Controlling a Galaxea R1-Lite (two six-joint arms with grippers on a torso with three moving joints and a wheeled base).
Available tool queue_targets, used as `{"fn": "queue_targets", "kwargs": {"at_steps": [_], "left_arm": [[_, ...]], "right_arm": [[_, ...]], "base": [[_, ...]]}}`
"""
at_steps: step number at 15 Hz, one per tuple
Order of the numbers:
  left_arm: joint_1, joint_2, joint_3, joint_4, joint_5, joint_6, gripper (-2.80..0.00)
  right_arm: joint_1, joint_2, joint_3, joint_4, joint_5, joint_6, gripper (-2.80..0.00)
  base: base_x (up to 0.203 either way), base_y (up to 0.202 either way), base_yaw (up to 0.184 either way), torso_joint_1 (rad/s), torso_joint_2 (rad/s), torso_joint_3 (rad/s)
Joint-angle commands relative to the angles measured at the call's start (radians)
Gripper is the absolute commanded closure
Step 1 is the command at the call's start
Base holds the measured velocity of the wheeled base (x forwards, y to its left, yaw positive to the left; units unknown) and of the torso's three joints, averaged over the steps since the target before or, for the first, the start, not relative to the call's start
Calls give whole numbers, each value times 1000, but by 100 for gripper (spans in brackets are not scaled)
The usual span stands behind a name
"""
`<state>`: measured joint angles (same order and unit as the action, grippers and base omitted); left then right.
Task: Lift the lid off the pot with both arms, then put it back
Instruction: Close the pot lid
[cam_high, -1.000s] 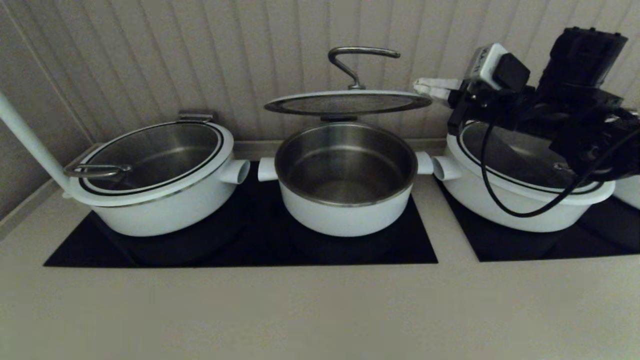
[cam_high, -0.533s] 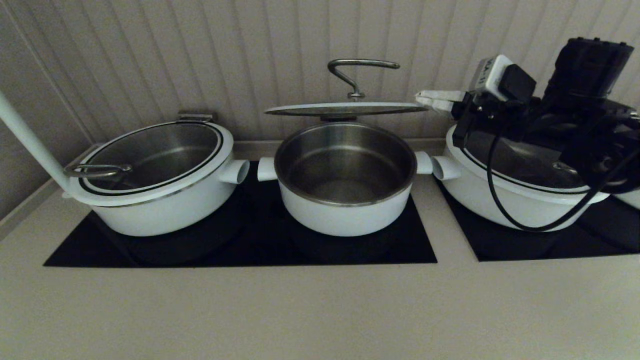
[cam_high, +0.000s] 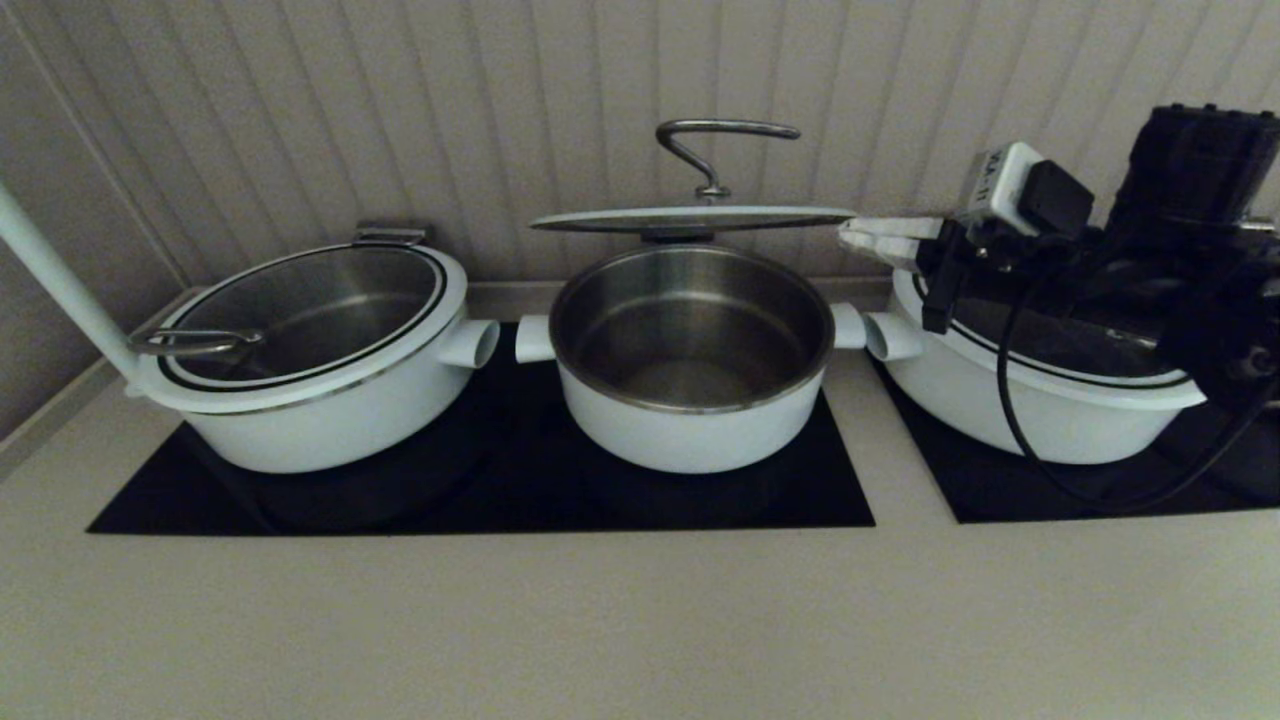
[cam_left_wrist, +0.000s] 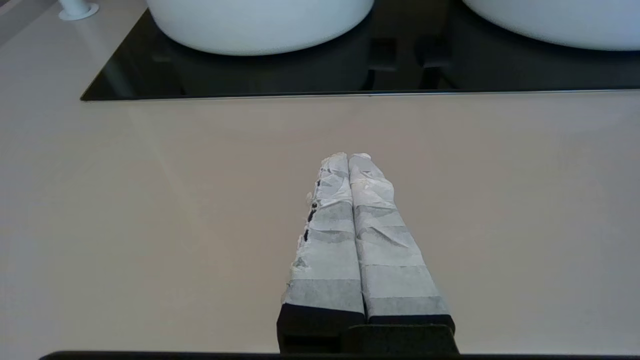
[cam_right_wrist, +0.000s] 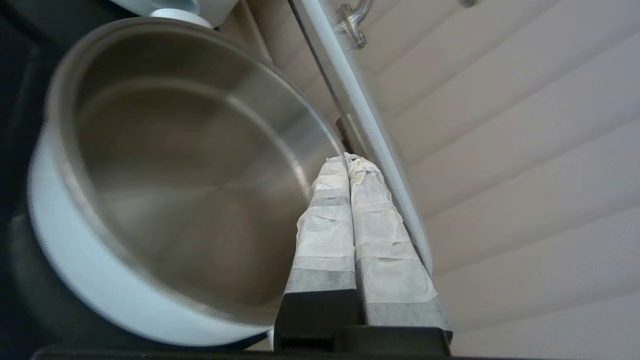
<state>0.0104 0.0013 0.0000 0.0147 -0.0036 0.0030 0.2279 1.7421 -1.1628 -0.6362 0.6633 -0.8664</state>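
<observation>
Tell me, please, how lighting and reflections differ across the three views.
Head view: dim overall, with soft highlights inside the pot under the lid. Left wrist view: evenly bright; the glossy black cooktop shows reflections beyond the shut left gripper. Right wrist view: bright wall, streaked sheen on the pot's steel beside the shut right gripper.

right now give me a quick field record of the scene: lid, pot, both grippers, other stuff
lid: lid tilted open at the pot's back, not seated; curved steel handle up
pot: pot open, steel inside bare, on the black cooktop between two wider pots
right gripper: right gripper shut, tips beside the lid's rim on the robot's right; contact cannot be told
left gripper: left gripper shut, over bare counter in front of the cooktop, away from the lid
other: wide pot on left, wide pot on right, both lidded
</observation>
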Motion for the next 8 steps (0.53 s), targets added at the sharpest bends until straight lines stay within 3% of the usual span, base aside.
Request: {"fn": "queue_targets", "kwargs": {"at_steps": [1,8], "left_arm": [[0,0,0,1,1,1,0],[0,0,0,1,1,0,0]], "right_arm": [[1,-31,35,-3,4,-5,0],[-4,-88,28,73,1,2,0]], "base": [[0,0,0,0,0,0],[0,0,0,0,0,0]]}}
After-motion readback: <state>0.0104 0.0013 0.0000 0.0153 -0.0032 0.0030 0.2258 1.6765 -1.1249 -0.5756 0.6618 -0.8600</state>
